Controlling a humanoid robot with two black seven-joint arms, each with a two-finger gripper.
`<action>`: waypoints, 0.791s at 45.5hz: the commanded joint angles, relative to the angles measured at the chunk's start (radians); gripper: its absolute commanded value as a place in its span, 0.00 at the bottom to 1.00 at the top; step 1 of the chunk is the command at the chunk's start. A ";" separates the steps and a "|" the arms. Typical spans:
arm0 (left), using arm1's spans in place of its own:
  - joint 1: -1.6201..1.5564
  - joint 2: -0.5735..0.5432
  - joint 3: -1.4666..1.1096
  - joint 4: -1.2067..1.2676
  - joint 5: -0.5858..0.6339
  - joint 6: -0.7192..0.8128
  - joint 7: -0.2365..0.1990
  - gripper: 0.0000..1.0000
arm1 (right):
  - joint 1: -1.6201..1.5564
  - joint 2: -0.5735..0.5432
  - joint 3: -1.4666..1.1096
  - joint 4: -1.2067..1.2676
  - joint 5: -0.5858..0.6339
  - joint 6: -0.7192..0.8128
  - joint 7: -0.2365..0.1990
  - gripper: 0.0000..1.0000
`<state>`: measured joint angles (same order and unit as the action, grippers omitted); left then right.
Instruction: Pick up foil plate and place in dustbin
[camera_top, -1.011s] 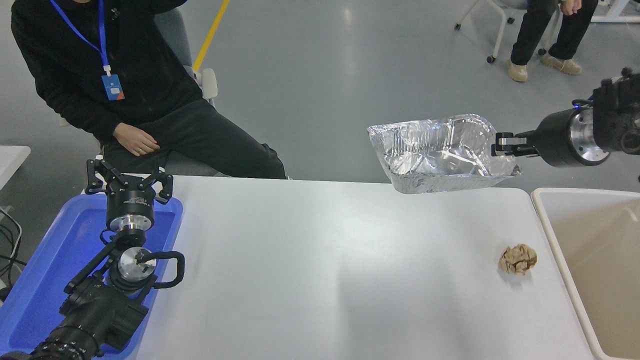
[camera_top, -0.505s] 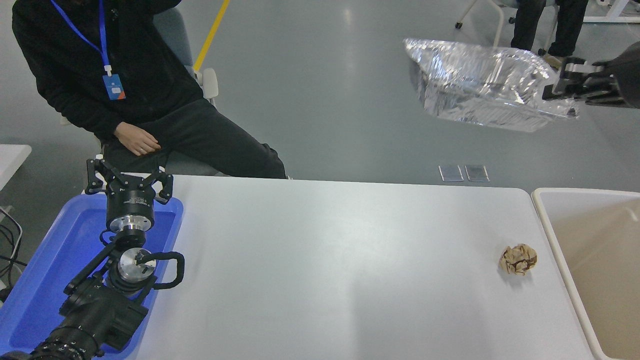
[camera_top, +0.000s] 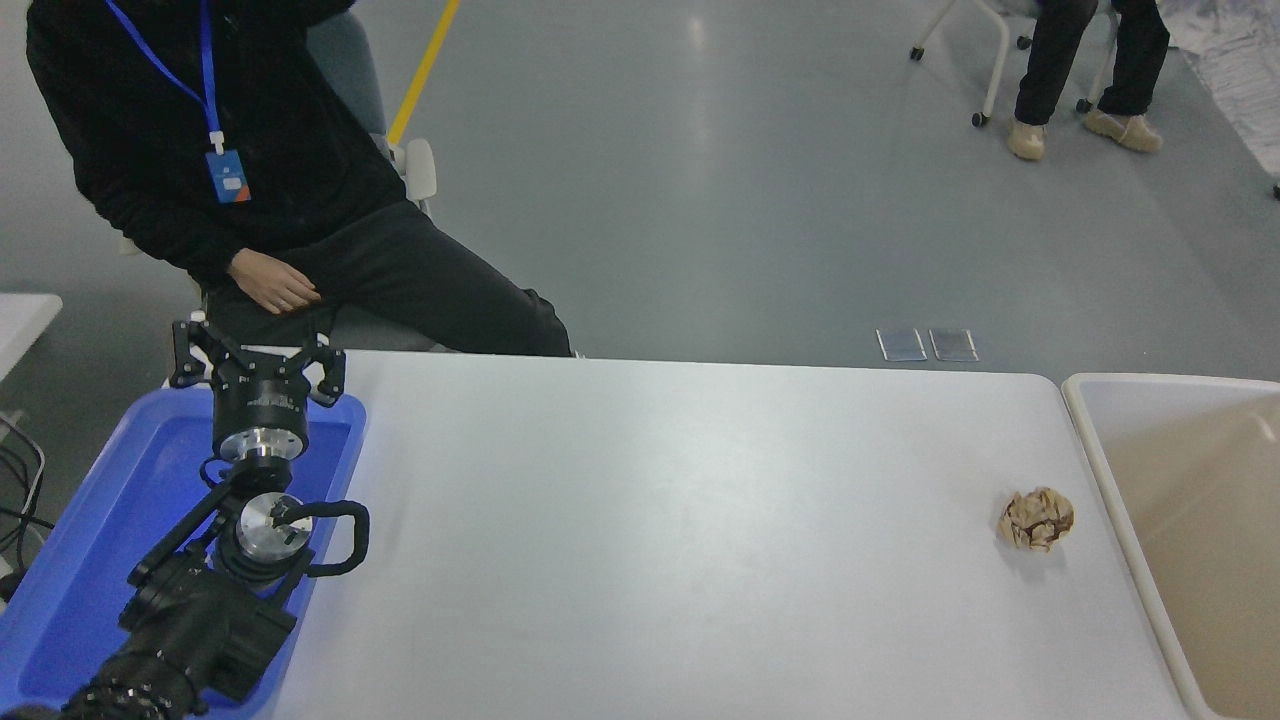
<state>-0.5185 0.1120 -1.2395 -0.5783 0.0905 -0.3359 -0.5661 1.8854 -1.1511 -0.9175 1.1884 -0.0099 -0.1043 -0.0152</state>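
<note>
Only a blurred, silvery, crinkled part of the foil plate (camera_top: 1238, 62) shows, high at the picture's top right corner, above and beyond the dustbin. The dustbin (camera_top: 1150, 381) is a large beige bin standing against the table's right end, and what shows of its inside is empty. My right gripper is out of view past the right edge, so its hold on the plate is not visible. My left gripper (camera_top: 257, 362) is open and parked over the blue tray at the lower left.
A crumpled tan paper ball (camera_top: 1036, 518) lies on the white table (camera_top: 660, 520) near the dustbin. A blue tray (camera_top: 90, 560) sits under the left arm. A person in black (camera_top: 250, 160) sits at the far left. Another person's legs (camera_top: 1090, 70) are at the top right.
The right arm has swung the foil plate up and to the right, from above the table's far right edge to nearly out of the picture. The right gripper has left the view. The left arm has not moved.
</note>
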 joint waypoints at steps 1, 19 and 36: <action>0.000 0.000 0.000 0.000 0.000 0.000 0.000 0.99 | -0.408 -0.001 0.252 -0.208 0.060 -0.061 0.006 0.00; 0.000 0.000 0.000 0.000 0.000 0.000 0.000 0.99 | -1.141 0.375 0.773 -0.919 0.064 0.044 0.009 0.00; 0.000 0.000 0.000 0.000 0.000 0.000 0.000 0.99 | -1.376 0.620 0.918 -1.181 0.070 0.086 0.018 0.00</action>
<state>-0.5184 0.1121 -1.2394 -0.5782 0.0904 -0.3358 -0.5660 0.6960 -0.6625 -0.1192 0.1549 0.0579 -0.0352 -0.0053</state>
